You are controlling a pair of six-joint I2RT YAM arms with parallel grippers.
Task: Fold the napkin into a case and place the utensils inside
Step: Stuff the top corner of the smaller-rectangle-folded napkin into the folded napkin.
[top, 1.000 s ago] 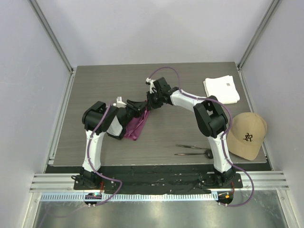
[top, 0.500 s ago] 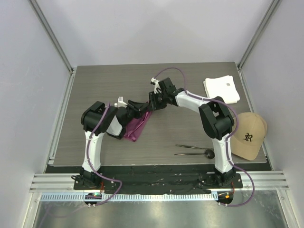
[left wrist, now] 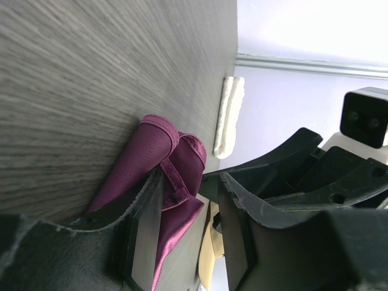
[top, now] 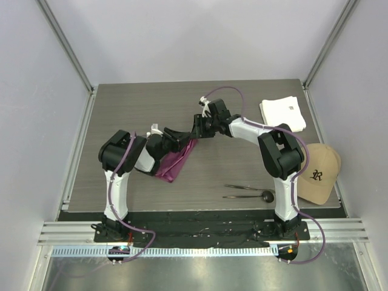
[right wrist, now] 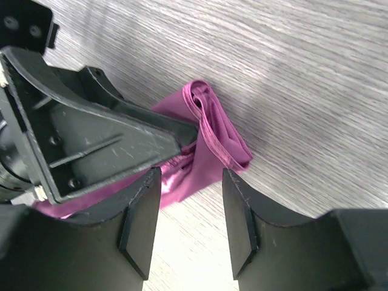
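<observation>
Right gripper (top: 197, 128) is pulling back from a second ago. It is sitting a bit farther from the cloth, and its jaws, nearly closed then, are now standing apart. Left gripper (top: 187, 140) is hardly shifting; only that arm's elbow is sliding a touch outward. Napkin (right wrist: 215, 130) is staying put on the table (top: 139, 109), folded into a narrow magenta strip.

Right jaws are released and gripping nothing. The bunched, rolled end of the napkin is lying just past their tips, roughly centred on the gap and apart from both pads. Bare table is showing between the fingers.

Left jaws are also parted. Cloth is running up through the gap, hugging the inner face of one finger with a hemmed edge lapping over it. The other finger is standing clear with daylight beside it, so they are not pinching the fabric. From the right wrist view, the tip of one left finger is poking into the napkin's fold (how deep I cannot tell).

The two grippers are facing each other tip to tip across that end of the napkin, close but not touching.

Utensils (top: 245, 191) are lying side by side well behind the right jaws, near the right arm's base, and nothing is touching them. White cloth (top: 283, 114) and a tan cap (top: 316, 173) are sitting far off on the right jaws' outer side.
</observation>
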